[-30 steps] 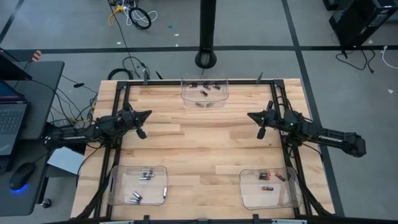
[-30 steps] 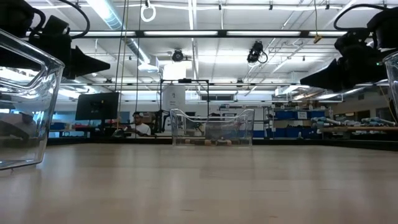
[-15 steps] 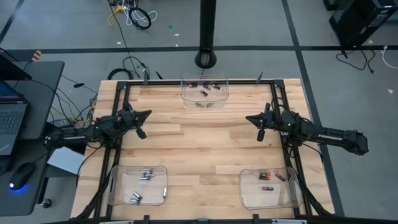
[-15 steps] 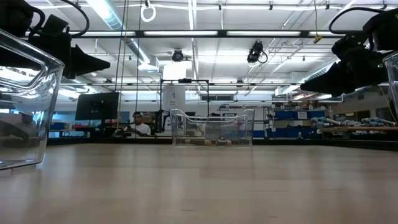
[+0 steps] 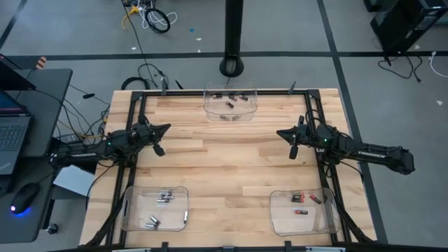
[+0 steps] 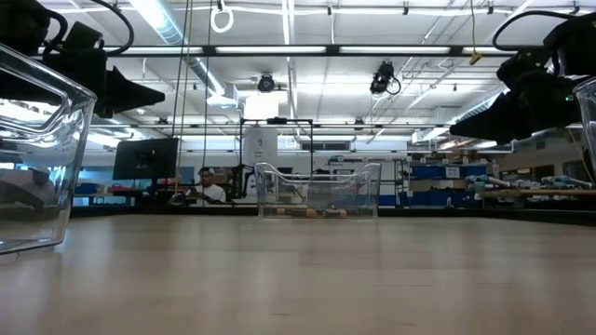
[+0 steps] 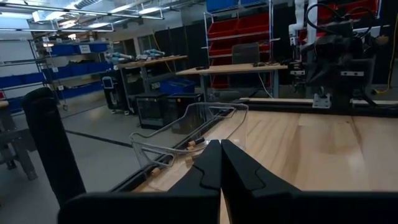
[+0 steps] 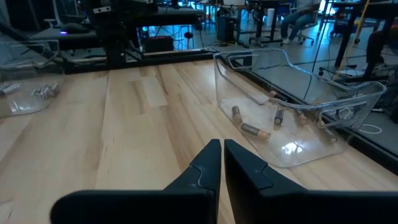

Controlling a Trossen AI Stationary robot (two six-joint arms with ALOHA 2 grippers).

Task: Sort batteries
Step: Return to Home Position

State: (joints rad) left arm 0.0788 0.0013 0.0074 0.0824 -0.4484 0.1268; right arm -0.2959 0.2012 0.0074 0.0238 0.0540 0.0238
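Left claw (image 7: 220, 144) and right claw (image 8: 222, 146): both pressed together, empty, raised over the surface (image 5: 224, 168), one to each side of the far bin (image 5: 210, 110). Batteries (image 5: 229, 104) lie in the far bin. More lie in the silver-cell bin (image 5: 136, 210) and red-cell bin (image 5: 287, 222), well apart from it. If you let an arm sag, it may clip a bin wall and spill cells.

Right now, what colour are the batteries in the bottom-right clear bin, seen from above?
The batteries in that bin look red and black; clearest in the high view.
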